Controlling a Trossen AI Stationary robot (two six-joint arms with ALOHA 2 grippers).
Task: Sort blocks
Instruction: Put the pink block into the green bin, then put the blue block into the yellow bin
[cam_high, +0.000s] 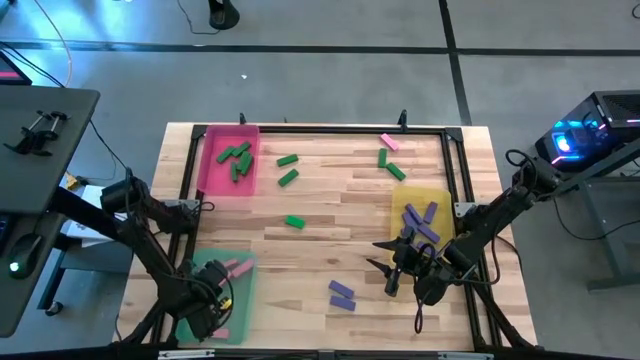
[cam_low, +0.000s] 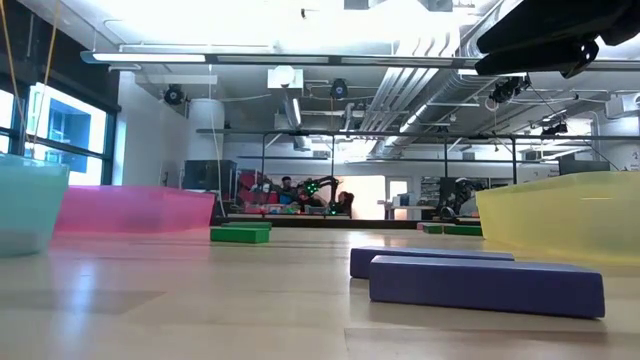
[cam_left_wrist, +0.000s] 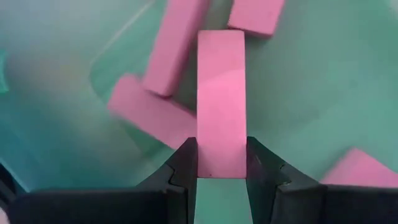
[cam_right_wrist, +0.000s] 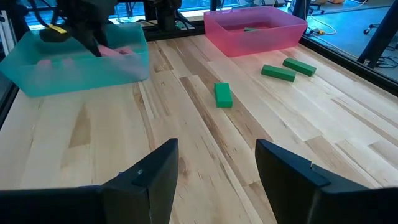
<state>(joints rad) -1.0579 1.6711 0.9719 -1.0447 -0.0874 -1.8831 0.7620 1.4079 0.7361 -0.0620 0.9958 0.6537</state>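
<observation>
Table (cam_high: 330, 215) was pale wood planks w/ a dark metal frame round the edge. Blocks were small flat bars, smooth, square-edged, solid green, pink or purple.

Left gripper (cam_left_wrist: 221, 163) sat over the green tray (cam_high: 238, 300) at the near left corner, fingers clenched on a pink block (cam_left_wrist: 221, 102) across its narrow sides, block sticking straight out past the fingertips. More pink blocks (cam_left_wrist: 171, 43) lay loose on the tray floor under it, some overlapping. Tray walls looked thin, translucent plastic.

Right gripper (cam_right_wrist: 216, 165) hung above bare wood near the yellow tray (cam_high: 440, 195) on the right side, fingers apart, nothing between them. Two purple blocks (cam_high: 342, 294) lay side by side, touching, just left of it, w/ open table round them. More purple blocks (cam_high: 420, 222) were piled in the yellow tray.

Pink tray (cam_high: 208, 165) at the far left held several green blocks (cam_high: 238, 160). Loose green blocks: two (cam_high: 288, 168) just beside that tray, one (cam_high: 294, 222) mid-table, two (cam_high: 389, 164) toward the far right. One pink block (cam_high: 390, 142) lay near the far edge, close to the frame.

Centre of the table was mostly open. Beyond: grey floor, a desk (cam_high: 40, 140) to the left, a lit computer case (cam_high: 590, 130) to the right.
</observation>
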